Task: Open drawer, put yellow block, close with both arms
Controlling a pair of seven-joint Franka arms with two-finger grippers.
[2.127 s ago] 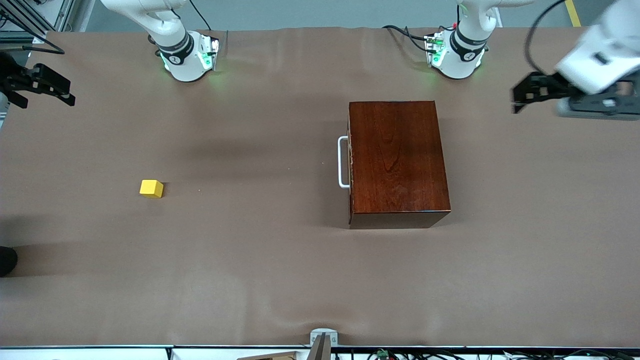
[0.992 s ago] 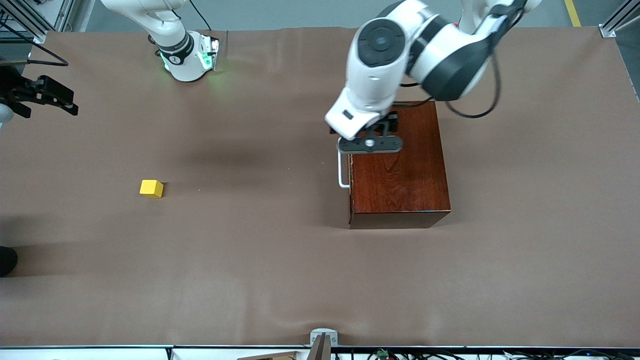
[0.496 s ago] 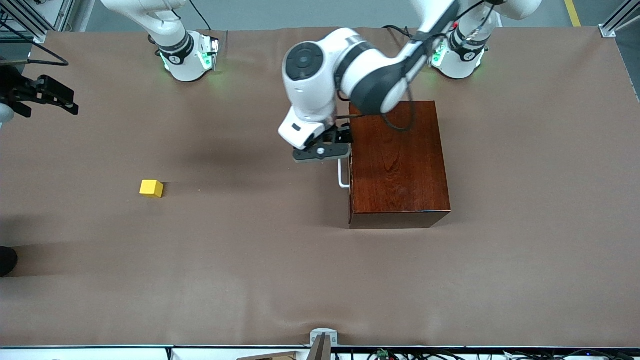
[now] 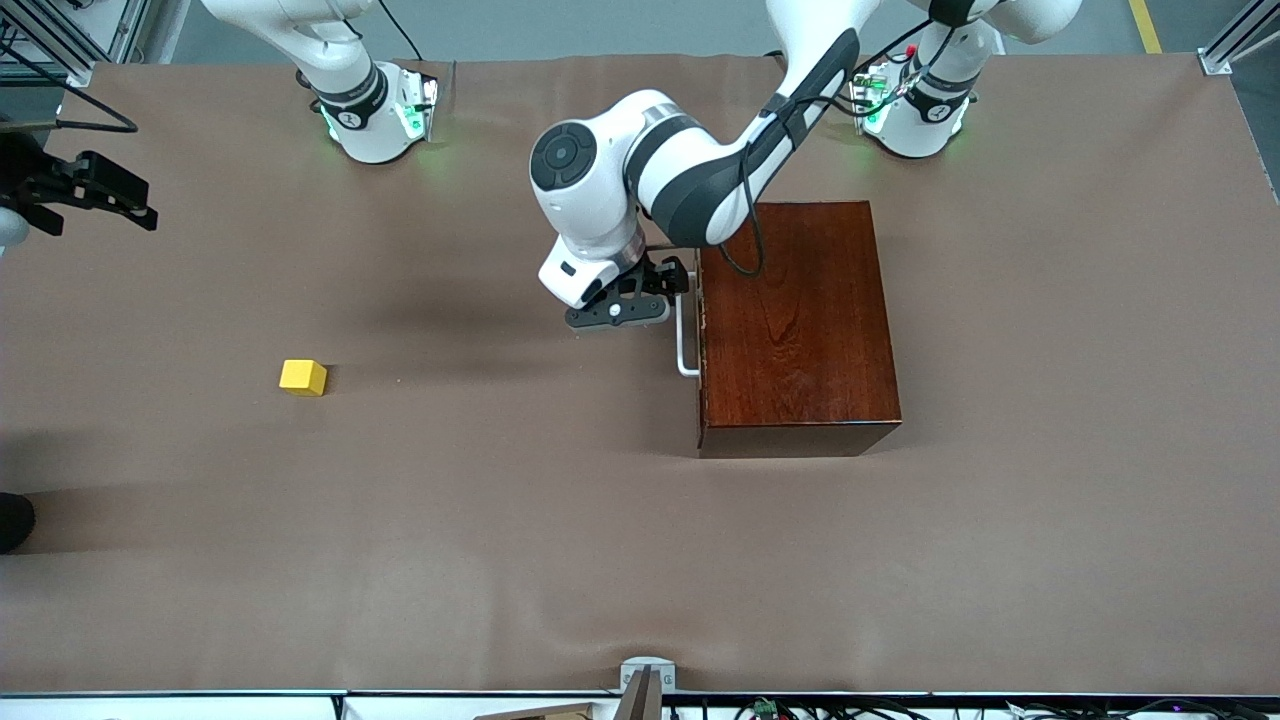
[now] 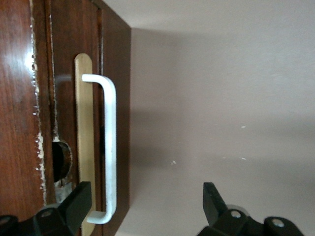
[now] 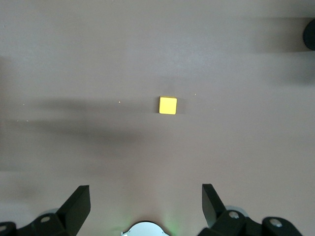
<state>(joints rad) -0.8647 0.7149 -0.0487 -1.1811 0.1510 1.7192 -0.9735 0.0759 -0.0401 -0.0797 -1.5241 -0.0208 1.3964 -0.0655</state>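
Plainly the job is at its first step: the drawer (image 5: 29, 123) sits flush in the mahogany box (image 4: 795, 320). Its white bar handle (image 4: 683, 345) is on the box's nine o'clock face on the front camera's dial, the face turned toward the right arm's end of the counter (image 4: 500, 520).

The left claw (image 4: 660, 283) hangs just in front of that face, over the handle's twelve o'clock end. Its fingers are spread wide. In the left wrist view the bar's end lies between them, one finger close to the drawer front and the other out over bare counter. Nothing is pinched yet. I judge the wide spread is meant to straddle the bar before clamping, so the pull runs straight out toward nine o'clock.

The yellow block (image 4: 302, 377) lies on the counter well apart from the box, at roughly its nine o'clock, leaving the drawer room to slide.

The right claw (image 6: 145, 196) waits high over the right arm's end of the counter, at about the block's ten o'clock. It is released and empty, with the block in its own camera's sight, which looks like readiness to fetch the block once the drawer stands open.
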